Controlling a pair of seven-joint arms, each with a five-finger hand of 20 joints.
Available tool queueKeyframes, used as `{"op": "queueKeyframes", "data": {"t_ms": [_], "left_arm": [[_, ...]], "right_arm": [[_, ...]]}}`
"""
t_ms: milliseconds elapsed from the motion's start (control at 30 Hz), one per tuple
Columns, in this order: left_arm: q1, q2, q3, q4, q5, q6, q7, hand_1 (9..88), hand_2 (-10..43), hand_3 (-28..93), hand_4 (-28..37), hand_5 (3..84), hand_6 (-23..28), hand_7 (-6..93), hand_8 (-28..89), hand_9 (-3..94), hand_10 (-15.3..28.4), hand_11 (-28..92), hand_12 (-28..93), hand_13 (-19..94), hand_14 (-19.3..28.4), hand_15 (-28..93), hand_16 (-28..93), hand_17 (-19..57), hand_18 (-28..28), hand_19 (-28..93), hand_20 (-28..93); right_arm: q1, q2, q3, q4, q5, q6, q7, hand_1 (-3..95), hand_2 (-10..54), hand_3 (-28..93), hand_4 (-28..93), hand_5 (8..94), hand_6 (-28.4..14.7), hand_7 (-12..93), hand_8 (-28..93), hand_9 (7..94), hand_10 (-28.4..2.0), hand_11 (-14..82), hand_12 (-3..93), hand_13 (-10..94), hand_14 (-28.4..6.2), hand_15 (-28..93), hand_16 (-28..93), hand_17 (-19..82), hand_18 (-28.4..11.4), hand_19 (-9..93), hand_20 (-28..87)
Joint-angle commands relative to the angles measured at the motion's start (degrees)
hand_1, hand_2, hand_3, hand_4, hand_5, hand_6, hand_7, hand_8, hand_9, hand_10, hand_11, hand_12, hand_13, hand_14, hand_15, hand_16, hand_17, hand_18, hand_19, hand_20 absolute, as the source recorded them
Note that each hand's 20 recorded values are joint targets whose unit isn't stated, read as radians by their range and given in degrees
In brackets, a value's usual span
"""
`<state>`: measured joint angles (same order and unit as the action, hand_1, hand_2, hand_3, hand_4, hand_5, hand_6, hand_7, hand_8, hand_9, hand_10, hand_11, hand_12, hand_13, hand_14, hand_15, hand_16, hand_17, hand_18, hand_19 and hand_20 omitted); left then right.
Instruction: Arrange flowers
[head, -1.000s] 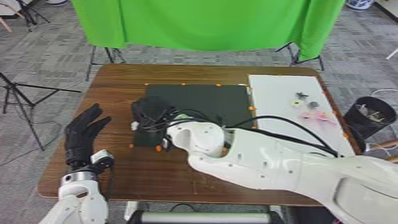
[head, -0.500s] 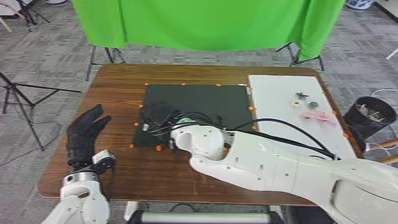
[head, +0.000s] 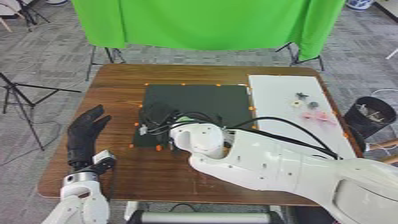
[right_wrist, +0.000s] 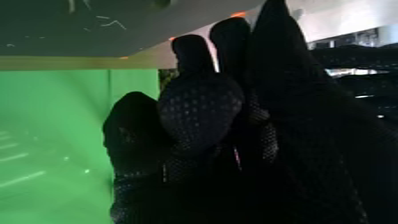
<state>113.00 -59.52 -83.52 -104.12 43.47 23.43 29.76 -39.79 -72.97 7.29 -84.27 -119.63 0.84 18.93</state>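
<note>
Head view: the right arm (head: 271, 155) slants in over the dark mat (head: 209, 97), its hand (head: 160, 114) low at the left part. Placement here would be best done gently. Left hand (head: 84, 132) open, fingers bent; flowers (head: 317, 116) on the white board (head: 275, 95).

Right wrist view: glove upright before the green curtain (right_wrist: 53, 150); whether it grips anything cannot be told.
</note>
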Motion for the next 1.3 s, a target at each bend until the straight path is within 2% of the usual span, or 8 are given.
{"op": "queueKeyframes", "data": {"t_ms": [33,367,833,1000,1033,1067,1100,1300], "left_arm": [[0.55,-0.21,-0.18,0.17,0.42,-0.81,-0.72,21.9,-1.5,84,-28.2,52.9,-2.9,24.5,-7,41.5,8.5,22,18,40,13.1,29,3,12.2,12.7,19,22],[0.48,-0.22,-0.22,0.18,0.61,-0.98,-1.17,20.1,-5.8,88,-28.3,53.8,-3.4,24.2,-6,41.7,7.6,22,21,40,12.6,29,4,12.3,12.3,18,22],[0.67,-0.16,-0.32,0.01,0.65,-0.74,-1.08,19.7,-9.2,91,-28.3,54.0,-4.0,24.1,-6,41.8,7.4,21,21,40,12.4,29,4,12.1,12.2,17,22],[1.05,-0.14,-0.46,-0.16,0.42,-0.5,-0.81,19.7,-9.5,91,-28.3,54.2,-4.4,24.0,-6,41.9,7.3,21,22,40,12.4,29,5,11.9,12.2,18,22],[0.74,-0.14,-0.42,0.02,0.52,-0.69,-0.98,19.8,-9.4,91,-28.3,54.1,-4.4,24.0,-6,41.9,7.3,21,22,40,12.4,29,5,11.9,12.3,18,22],[1.1,-0.2,-0.55,-0.22,0.51,-0.46,-0.97,19.9,-9.3,91,-28.3,54.1,-4.4,24.0,-6,42.0,7.4,21,22,40,12.4,29,5,11.9,12.3,18,22],[0.64,-0.19,-0.37,0.04,0.5,-0.58,-0.96,20.0,-9.3,91,-28.3,54.1,-4.5,24.0,-6,42.0,7.4,21,22,40,12.4,29,5,11.9,12.3,18,22],[0.79,-0.15,-0.38,-0.03,0.35,-0.45,-0.89,20.8,-9.4,91,-28.3,55.0,-4.5,23.9,-6,42.7,7.7,21,22,41,12.7,29,5,11.8,12.4,18,22]], "right_arm": [[0.9,0.5,1.48,-1.33,0.04,-2.25,0.35,49.2,-9.5,73,-18,69.4,-4.2,22,6,63.6,-14.9,15.9,17.1,87,-1.5,62,30,62,-10.3,93,50],[0.68,0.94,3.0,-2.61,-0.31,-6.26,0.04,43.1,-9.5,80,-18,66.8,-4.5,18,-10,59.5,-16.8,14.6,16.7,85,-1.8,62,29,60,-10.2,93,48],[0.87,0.87,3.87,-3.07,-0.81,-9.42,-0.09,40.7,-9.5,81,-18,60.9,-5.9,14,-9,54.8,-17.9,11.9,16.4,84,-2.1,61,29,59,-10.4,93,45],[0.81,0.73,4.02,-2.89,-1.1,-10.35,0.06,39.9,-9.5,81,-18,58.3,-6.2,13,-9,51.6,-18.2,10.4,16.2,83,-2.5,61,28,58,-10.5,93,43],[0.88,0.75,4.18,-2.83,-1.26,-10.68,0.27,39.6,-9.5,82,-18,57.1,-6.2,13,-9,50.3,-18.2,9.5,16.1,83,-2.5,61,28,58,-10.6,93,43],[0.54,0.6,4.73,-2.73,-1.54,-11.45,-0.07,39.4,-9.5,82,-18,56.5,-6.3,13,-9,49.0,-18.3,8.6,16.0,83,-2.6,61,28,57,-10.8,93,43],[1.03,0.65,4.22,-2.61,-1.07,-10.83,0.49,39.0,-9.5,82,-18,55.5,-6.8,12,-9,47.9,-18.4,7.8,15.9,83,-2.7,60,28,57,-10.9,93,42],[0.76,0.52,5.16,-1.91,-1.63,-10.8,0.81,38.8,-9.5,82,-19,52.3,-7.5,10,-8,44.9,-18.7,5.9,15.7,82,-3.1,60,27,57,-11.2,92,41]]}}
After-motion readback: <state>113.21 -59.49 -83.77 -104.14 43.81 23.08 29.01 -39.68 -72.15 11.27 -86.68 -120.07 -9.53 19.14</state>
